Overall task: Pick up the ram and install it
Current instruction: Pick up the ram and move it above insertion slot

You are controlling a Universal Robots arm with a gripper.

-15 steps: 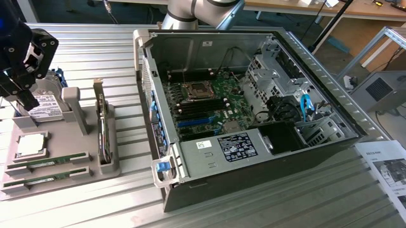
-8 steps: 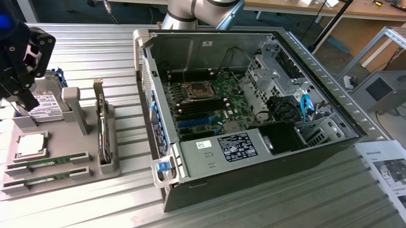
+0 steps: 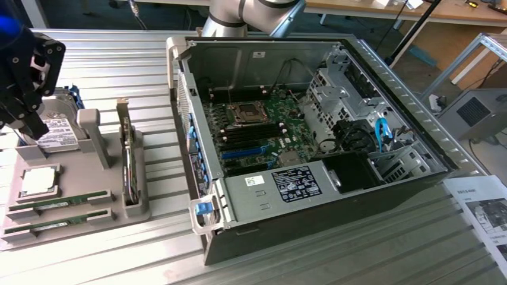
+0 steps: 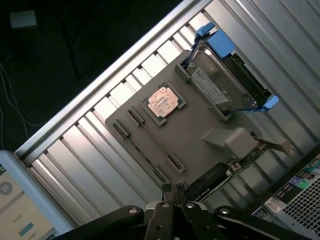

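Observation:
Two green ram sticks [image 3: 65, 199] [image 3: 57, 221] rest side by side in holders at the near end of a grey parts tray [image 3: 95, 222]. In the wrist view they show edge-on as thin lines [image 4: 155, 142] [image 4: 140, 152] between their end holders. My black gripper [image 3: 33, 127] hangs high above the tray's near end, roughly over the ram sticks' ends, well apart from both sticks. Its fingertips [image 4: 172, 189] are pressed together with nothing between them.
The tray also carries a CPU [image 3: 38, 181] and an upright expansion card [image 3: 127, 160]. An open computer case [image 3: 412, 107] lies at the exterior view's right, its motherboard [image 3: 262, 127] with long black slots exposed. Printed sheets [image 3: 483, 214] lie beside the case on the ribbed metal table.

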